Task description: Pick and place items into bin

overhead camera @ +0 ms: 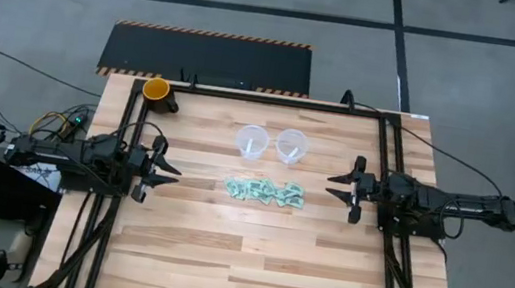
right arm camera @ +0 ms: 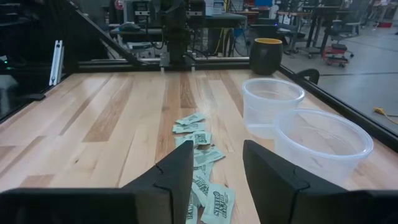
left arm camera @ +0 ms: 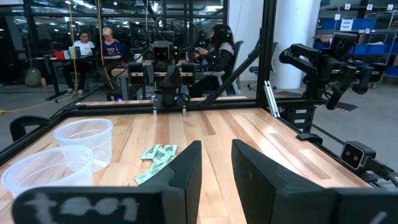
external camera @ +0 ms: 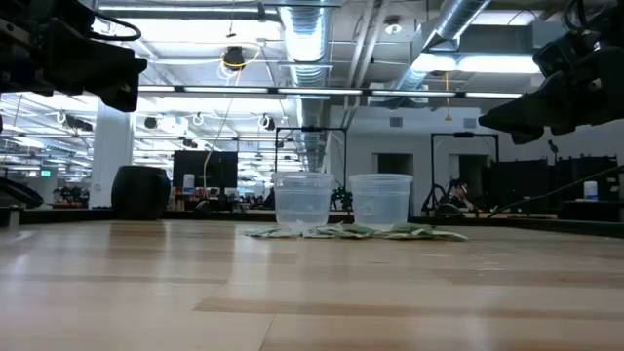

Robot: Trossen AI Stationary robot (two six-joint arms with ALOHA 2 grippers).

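Observation:
Several small pale green-and-white packets (overhead camera: 265,193) lie flat in a loose heap at the middle of the table, also seen in the right wrist view (right arm camera: 202,163) and the low view (external camera: 356,232). Two clear plastic tubs (overhead camera: 252,142) (overhead camera: 292,146) stand just beyond the heap toward the far edge. My left gripper (overhead camera: 171,168) hovers open at the table's left side, pointing at the heap. My right gripper (overhead camera: 334,187) hovers open at the table's right side, facing it. Both are off the table and hold nothing.
A dark cup with an orange inside (overhead camera: 158,91) stands at the far left corner of the table. A black frame rail (overhead camera: 264,98) runs along the far edge. Bare wood (overhead camera: 251,264) stretches from the heap to the near edge.

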